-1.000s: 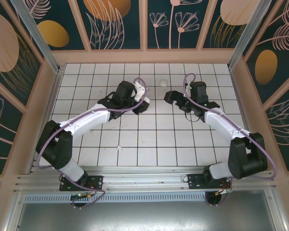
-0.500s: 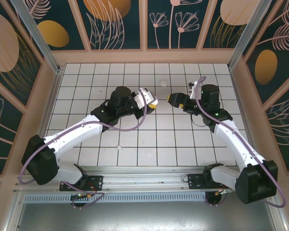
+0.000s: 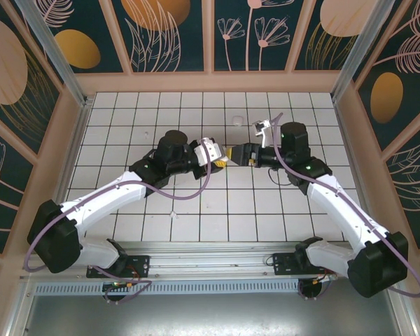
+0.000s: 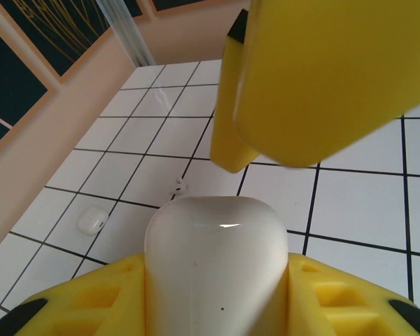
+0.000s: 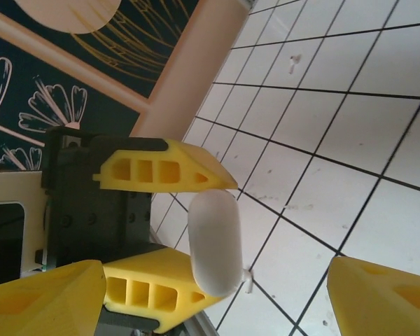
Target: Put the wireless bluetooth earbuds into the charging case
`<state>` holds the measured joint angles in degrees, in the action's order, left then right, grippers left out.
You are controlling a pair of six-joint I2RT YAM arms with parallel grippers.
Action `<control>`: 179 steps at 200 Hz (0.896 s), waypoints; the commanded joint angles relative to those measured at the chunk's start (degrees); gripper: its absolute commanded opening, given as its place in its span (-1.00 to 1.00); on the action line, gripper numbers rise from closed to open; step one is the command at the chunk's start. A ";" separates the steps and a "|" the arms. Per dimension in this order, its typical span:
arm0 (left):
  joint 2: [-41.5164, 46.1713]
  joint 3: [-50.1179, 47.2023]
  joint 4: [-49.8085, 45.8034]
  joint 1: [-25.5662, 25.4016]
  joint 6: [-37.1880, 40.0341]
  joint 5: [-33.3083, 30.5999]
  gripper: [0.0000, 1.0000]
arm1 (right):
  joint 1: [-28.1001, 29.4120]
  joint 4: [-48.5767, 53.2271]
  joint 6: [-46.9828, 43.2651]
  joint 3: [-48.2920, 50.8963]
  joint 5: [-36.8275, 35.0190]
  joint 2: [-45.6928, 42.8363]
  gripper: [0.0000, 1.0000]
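Pinching case (image 4: 217, 259) between yellow fingers (image 4: 91, 308) of left gripper (image 3: 220, 157), above tiles (image 3: 196, 227) near middle of floor. From right wrist, showing as a white capsule clamped between those two fingers. Spread wide on right gripper (image 3: 239, 152), with fingers (image 5: 385, 294) at both lower corners of its wrist view, none touching case. Facing left gripper tip to tip, just beside case. Lying on tiles well apart from case: earbud (image 3: 173, 214) toward near edge, second earbud (image 5: 292, 64) off to left. Sitting near far wall (image 3: 210, 80), small white piece (image 3: 237, 120); cannot tell what.
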<state>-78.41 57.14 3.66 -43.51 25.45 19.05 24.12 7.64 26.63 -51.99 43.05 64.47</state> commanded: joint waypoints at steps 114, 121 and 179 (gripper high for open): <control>2.44 -0.45 -0.45 0.00 0.59 1.83 -0.24 | 3.36 -2.01 -1.41 -2.34 3.15 5.50 0.01; 2.31 -0.39 -0.52 0.00 0.38 1.66 -0.21 | 3.37 -2.01 -1.38 -2.04 3.02 5.59 -0.05; 2.13 -0.39 -0.59 0.00 -0.05 1.27 -0.08 | 3.54 -6.84 0.47 -0.05 3.80 5.33 -0.53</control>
<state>-76.27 56.88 2.42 -43.44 25.41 18.98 27.77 4.91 26.02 -52.97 46.83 69.76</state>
